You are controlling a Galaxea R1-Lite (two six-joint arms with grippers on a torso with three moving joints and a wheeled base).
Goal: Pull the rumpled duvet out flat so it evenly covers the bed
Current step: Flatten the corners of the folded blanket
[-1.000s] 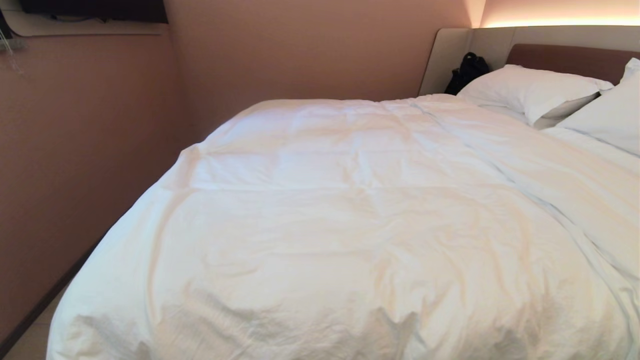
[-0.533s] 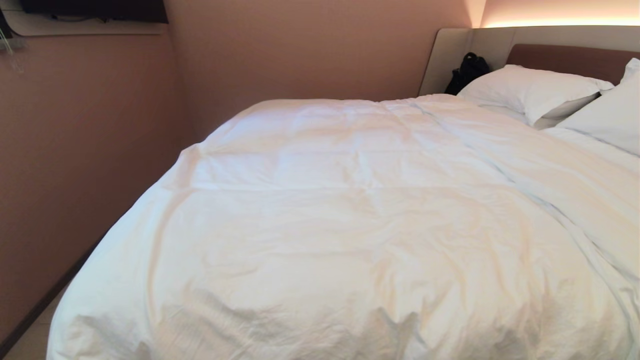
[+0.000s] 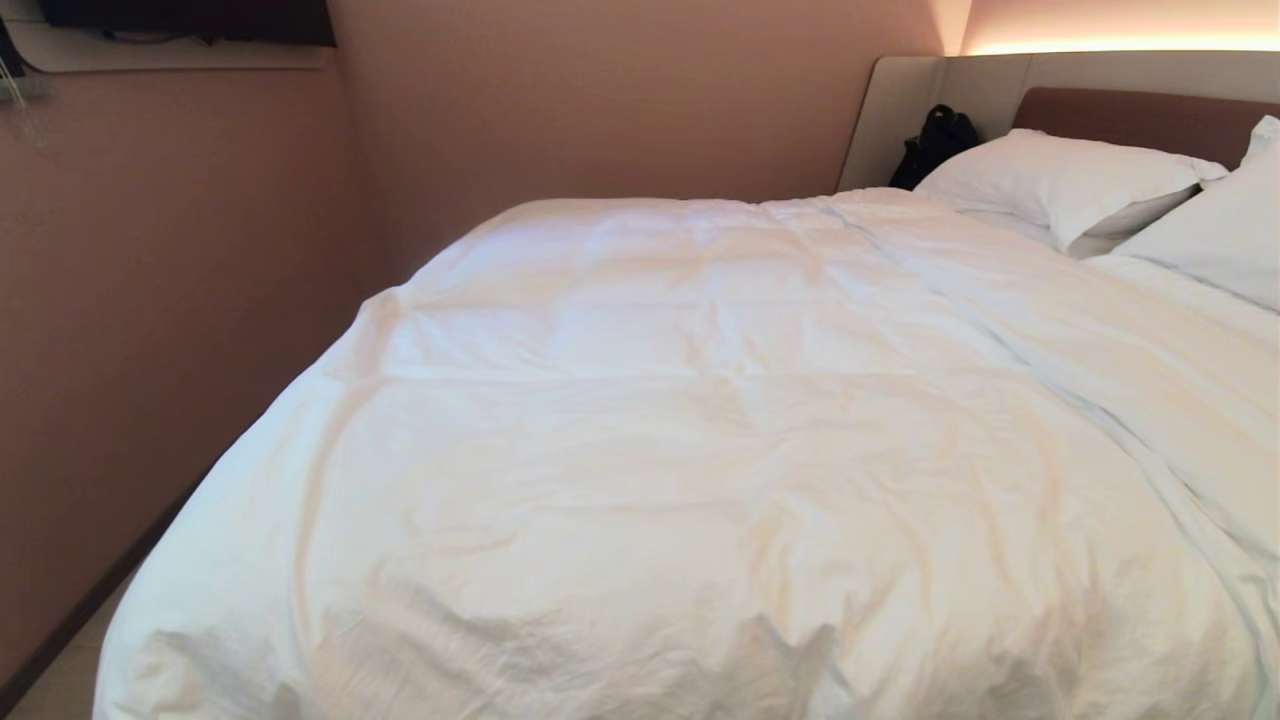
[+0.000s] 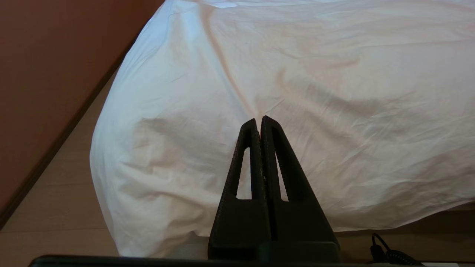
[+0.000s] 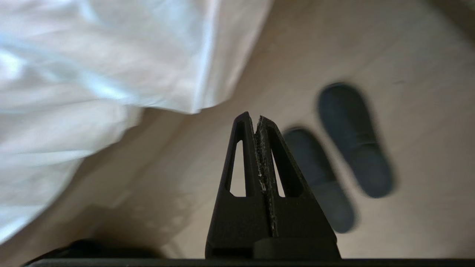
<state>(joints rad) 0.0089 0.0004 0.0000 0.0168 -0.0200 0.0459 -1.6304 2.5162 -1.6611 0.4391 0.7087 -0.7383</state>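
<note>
Two blurred slippers [image 5: 336, 159] beyond closed right gripper [image 5: 256, 118]; duvet [image 3: 700, 450] edge cropped.

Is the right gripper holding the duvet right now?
No, the right gripper is shut on nothing, over bare floor beside the duvet.

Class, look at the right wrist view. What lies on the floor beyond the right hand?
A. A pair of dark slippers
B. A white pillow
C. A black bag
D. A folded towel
A. In the right wrist view, two dark slippers lie side by side on the pale floor past the shut right hand, which holds nothing; a corner of the duvet hangs off to one side.
</note>
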